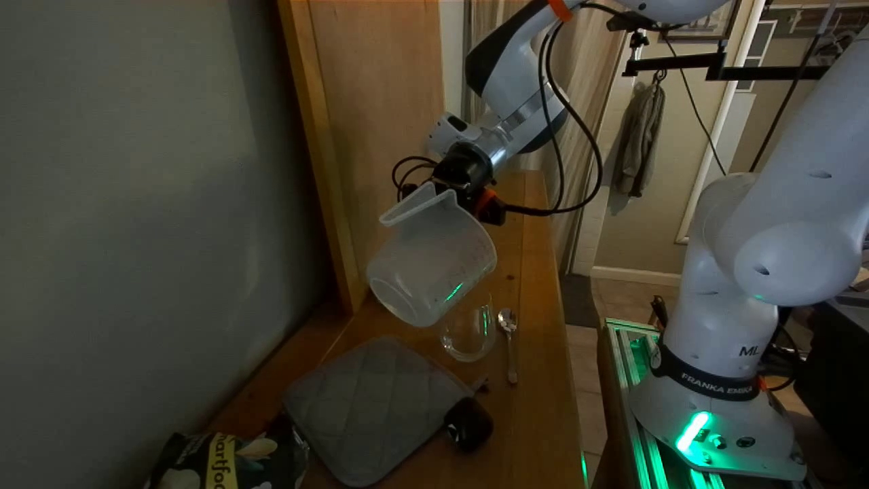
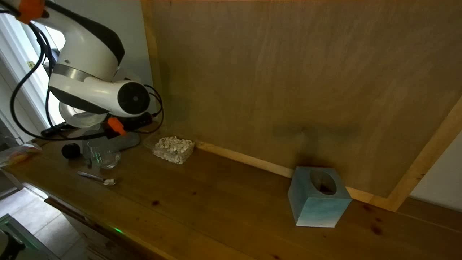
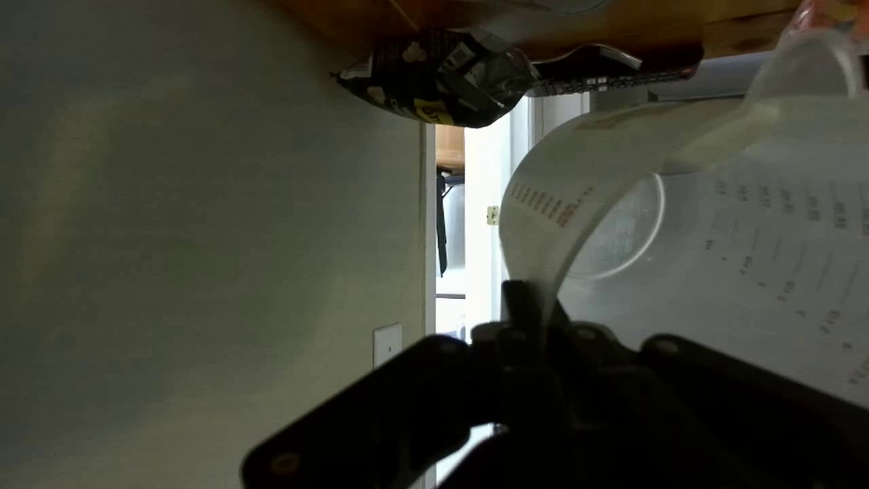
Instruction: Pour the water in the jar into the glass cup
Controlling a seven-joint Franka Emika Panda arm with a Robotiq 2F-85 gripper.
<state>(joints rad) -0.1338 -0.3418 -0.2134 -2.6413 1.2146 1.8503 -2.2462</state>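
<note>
The jar (image 1: 434, 261), a large translucent pitcher, is tilted in the air with its base toward the lower left and its mouth to the right. It fills the right of the wrist view (image 3: 719, 272). The glass cup (image 1: 468, 336) stands upright on the wooden table, below and just right of the jar. It also shows in an exterior view (image 2: 107, 157), where the arm and glare hide most of the jar. My gripper (image 1: 445, 190) is shut on the jar's thin upper edge; the edge runs between the dark fingertips (image 3: 536, 309). I cannot make out any water level.
A spoon (image 1: 510, 343) lies beside the glass. A grey quilted mat (image 1: 377, 407), a black round object (image 1: 468, 422) and a snack bag (image 1: 227, 462) lie nearer. A clear tray of whitish bits (image 2: 173, 148) and a blue tissue box (image 2: 319, 198) stand along the wooden board (image 2: 288, 83).
</note>
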